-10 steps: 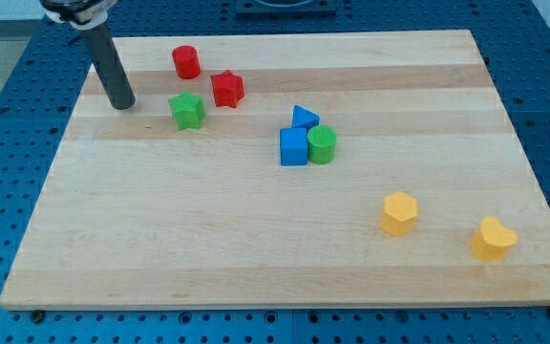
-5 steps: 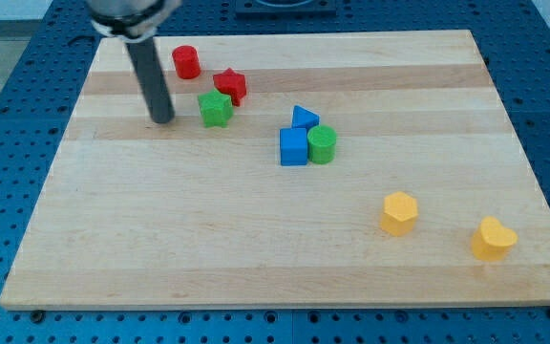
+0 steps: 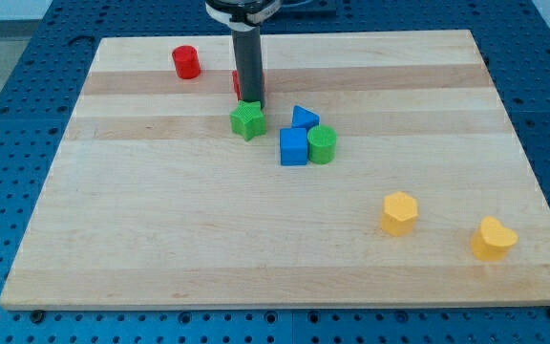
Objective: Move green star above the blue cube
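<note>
**Tip at the green star's top edge**

I had no jaws, only a dark rod, so nothing was held. My tip (image 3: 250, 99) stood at the top edge of the green star (image 3: 247, 120), apparently touching it. A red block (image 3: 237, 83), mostly hidden behind my rod, showed only a sliver. The green star sat to the upper left of the blue cube (image 3: 293, 147), near but apart. A blue triangular block (image 3: 304, 117) and a green cylinder (image 3: 322, 144) touched the cube. A red cylinder (image 3: 186, 62) stood far at the view's top left; 2 yellow blocks (image 3: 398, 213) (image 3: 493, 238) lay at the wooden board's (image 3: 160, 239) lower right
</note>
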{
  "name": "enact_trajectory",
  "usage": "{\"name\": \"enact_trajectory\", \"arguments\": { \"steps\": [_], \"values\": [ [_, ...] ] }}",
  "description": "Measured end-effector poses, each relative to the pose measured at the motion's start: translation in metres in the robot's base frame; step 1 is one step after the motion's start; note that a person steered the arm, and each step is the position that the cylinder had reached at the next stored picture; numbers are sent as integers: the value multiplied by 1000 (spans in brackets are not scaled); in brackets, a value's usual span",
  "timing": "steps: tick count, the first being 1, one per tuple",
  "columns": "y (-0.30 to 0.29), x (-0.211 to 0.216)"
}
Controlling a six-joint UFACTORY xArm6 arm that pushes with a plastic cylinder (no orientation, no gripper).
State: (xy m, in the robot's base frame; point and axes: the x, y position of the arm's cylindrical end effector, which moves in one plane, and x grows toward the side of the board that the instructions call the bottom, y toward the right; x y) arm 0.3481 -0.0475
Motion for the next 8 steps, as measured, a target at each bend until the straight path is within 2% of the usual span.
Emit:
{"name": "enact_trajectory", "arguments": {
  "steps": [2, 3, 5, 8],
  "values": [
    [-82, -13],
    [-96, 1],
    [-59, 29],
    [8, 33]
  ]
}}
